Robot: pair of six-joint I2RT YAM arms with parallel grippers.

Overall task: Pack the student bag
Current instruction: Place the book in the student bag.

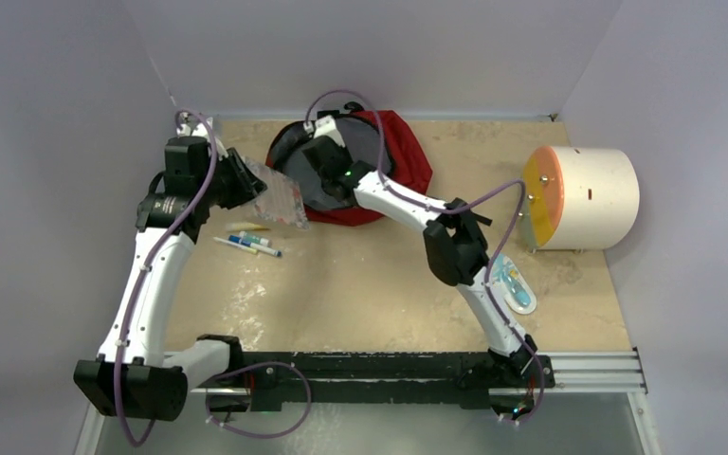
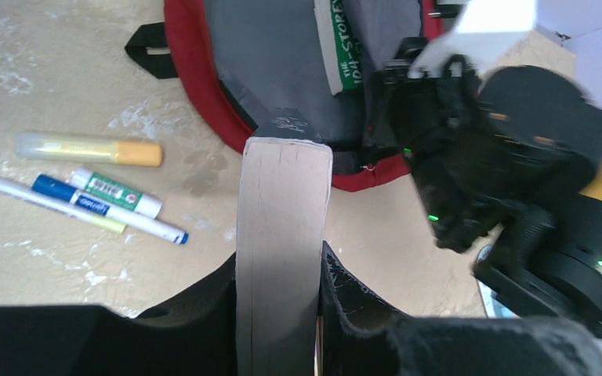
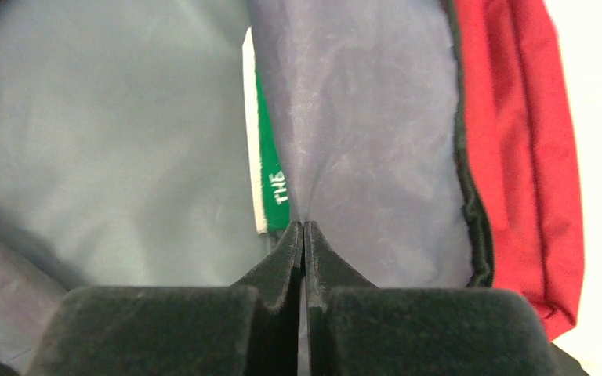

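Note:
The student bag point(image 1: 408, 152), dark red with grey lining point(image 3: 360, 117), lies open at the back middle of the table. A green-spined book point(image 3: 270, 164) stands inside it. My right gripper point(image 3: 304, 227) is inside the bag's mouth, shut, with a fold of the grey lining pinched at its tips. My left gripper point(image 2: 282, 262) hovers just left of the bag point(image 2: 196, 70), shut on a book point(image 2: 282, 211) whose pale page edge points at the opening. From above, that book point(image 1: 280, 197) shows a patterned cover beside the bag's left rim.
Two markers point(image 2: 110, 205), a thin pen and a yellow-capped tube point(image 2: 86, 149) lie on the table left of the bag. A cream cylinder with an orange face point(image 1: 583, 197) stands at the right. A blue-and-white packet point(image 1: 515, 284) lies by the right arm.

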